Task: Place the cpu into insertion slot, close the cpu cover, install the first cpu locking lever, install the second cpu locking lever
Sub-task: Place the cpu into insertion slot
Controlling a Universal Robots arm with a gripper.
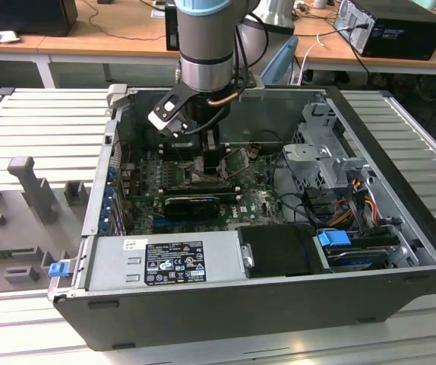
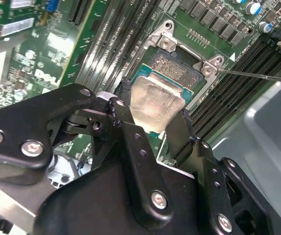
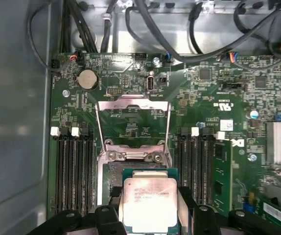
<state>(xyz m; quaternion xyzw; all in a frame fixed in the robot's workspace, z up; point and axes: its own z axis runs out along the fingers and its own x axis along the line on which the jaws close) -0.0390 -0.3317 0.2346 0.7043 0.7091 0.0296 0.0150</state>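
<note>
The gripper [image 2: 152, 117] pinches the cpu [image 2: 155, 100] by its edges just above the slot [image 2: 175, 66], cover [image 3: 133, 104] standing open: placing, I'd judge, which wants a flat, square descent.

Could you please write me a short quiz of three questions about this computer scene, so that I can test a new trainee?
1. True or false: the cpu cover stands open, swung away from the insertion slot.
2. What does the gripper hold? A. the cpu  B. a memory card  C. a cable
3. Fill the gap: the circuit board around the slot is ____ in colour.

Key: 1 true; 2 A; 3 green.
</note>
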